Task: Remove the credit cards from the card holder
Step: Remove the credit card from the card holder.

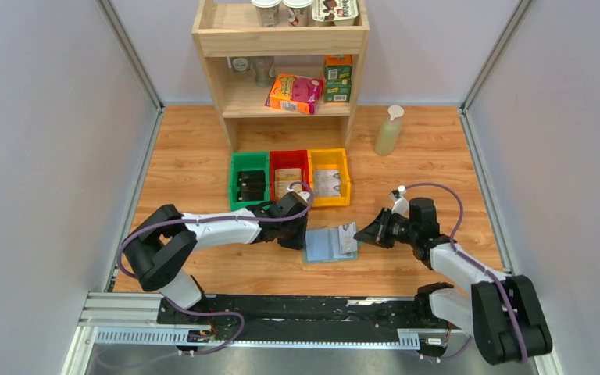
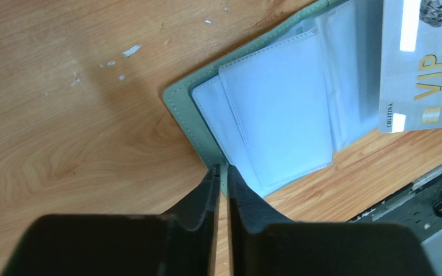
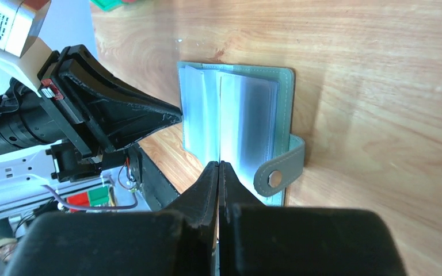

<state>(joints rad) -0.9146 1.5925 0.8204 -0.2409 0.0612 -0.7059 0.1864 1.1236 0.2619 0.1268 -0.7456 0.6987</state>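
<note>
Card holder: the grey-green card holder (image 1: 322, 248) lies open and flat on your desk (image 1: 195, 164), close to the near edge and about midway between the left and right edges. Its pale blue-grey sleeves face up.
Closure tab: the closure tab (image 3: 277, 172) sticks out past 1 cover edge.
Credit card: 1 silver credit card (image 2: 420, 63), printed "VIP", sits over the holder's right half. You cannot tell whether its end is inside a sleeve.
Right claw: your right claw (image 3: 219, 165) has its fingers pressed together on the card, which shows edge-on between them.
Left claw: your left claw (image 2: 223, 168) has its tips at the holder's left cover edge, with a thin slit between the fingers. Whether they pinch the cover cannot be told.
Behind the holder: 3 bins in a row, the green bin (image 1: 238, 180), red bin (image 1: 289, 156) and yellow bin (image 1: 346, 178).
Far edge: a wooden shelf (image 1: 281, 47), with a pale green bottle (image 1: 389, 131) to its right.
</note>
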